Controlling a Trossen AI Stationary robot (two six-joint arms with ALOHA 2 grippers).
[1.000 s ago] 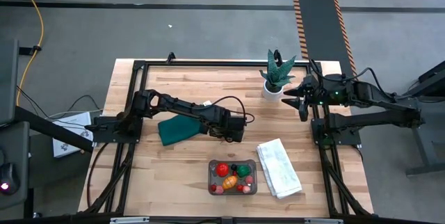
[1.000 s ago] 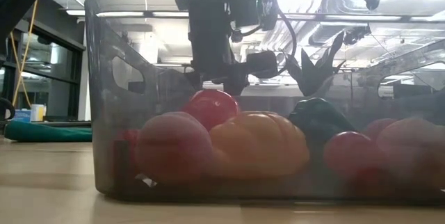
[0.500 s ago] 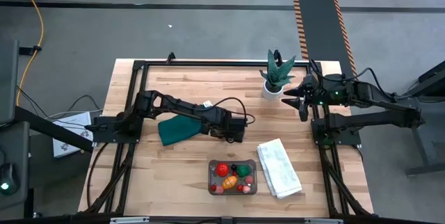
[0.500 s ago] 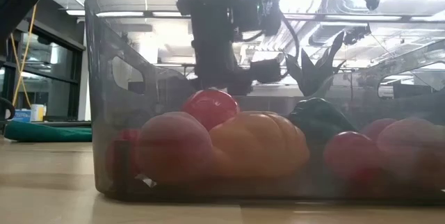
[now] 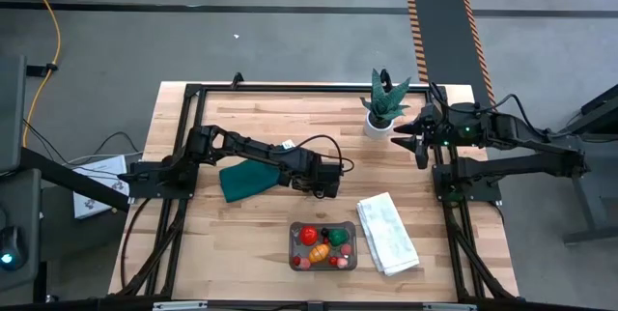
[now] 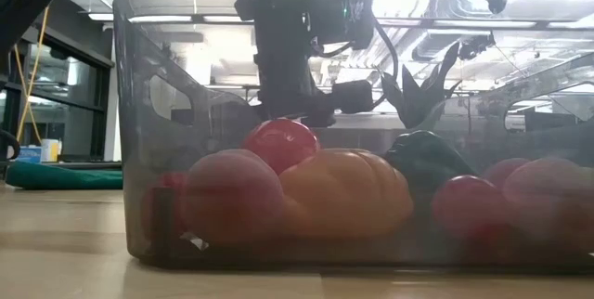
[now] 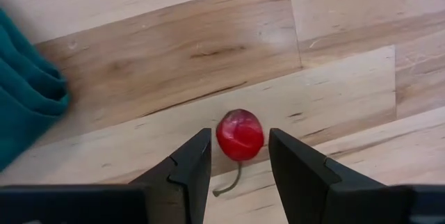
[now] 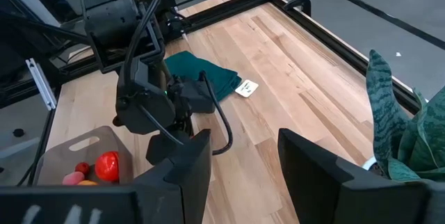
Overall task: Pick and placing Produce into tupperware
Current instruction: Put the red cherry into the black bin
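A small red cherry-like piece of produce (image 7: pixel 240 135) with a thin stem lies on the bare wood. My left gripper (image 7: pixel 238 140) points straight down over it, open, one finger on either side with a slim gap to each. In the high view this gripper (image 5: pixel 326 187) is near the table's middle, a little beyond the tupperware (image 5: pixel 293 243). The tupperware holds several pieces of produce (image 5: pixel 323 245), red, orange, green and pink. My right gripper (image 5: pixel 420 147) waits open, raised near the table's far right.
A dark green cloth (image 5: pixel 246 178) lies just left of my left gripper. A folded white towel (image 5: pixel 386 234) lies right of the tupperware. A potted plant (image 5: pixel 384 106) stands at the far right beside my right gripper. Black frame rails run along the table's edges.
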